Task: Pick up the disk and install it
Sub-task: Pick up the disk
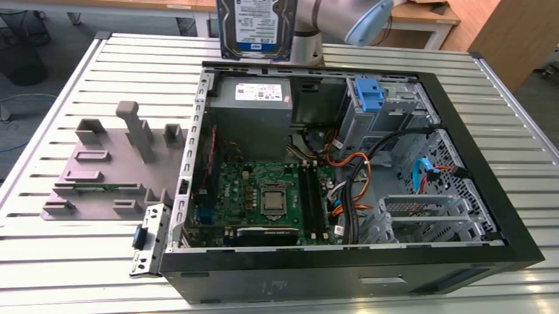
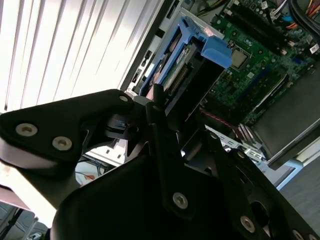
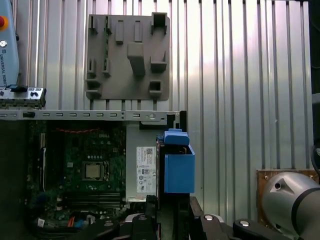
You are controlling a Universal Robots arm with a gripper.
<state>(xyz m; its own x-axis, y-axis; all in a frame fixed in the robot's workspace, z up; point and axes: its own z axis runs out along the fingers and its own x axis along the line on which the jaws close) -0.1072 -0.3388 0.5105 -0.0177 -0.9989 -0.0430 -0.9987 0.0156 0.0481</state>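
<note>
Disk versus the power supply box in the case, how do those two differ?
The disk is the smaller, thinner one; the power supply box is much bulkier. The disk hangs upright in the air, while the power supply box sits inside the computer case. The disk has blue side rails; the power supply box shows none. Both carry a white printed label.

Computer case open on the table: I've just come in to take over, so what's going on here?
The gripper is shut on the disk and holds it in the air above the power supply end of the open computer case. The disk is not in the case yet. A grey plastic stand sits beside the case on the slatted table.
</note>
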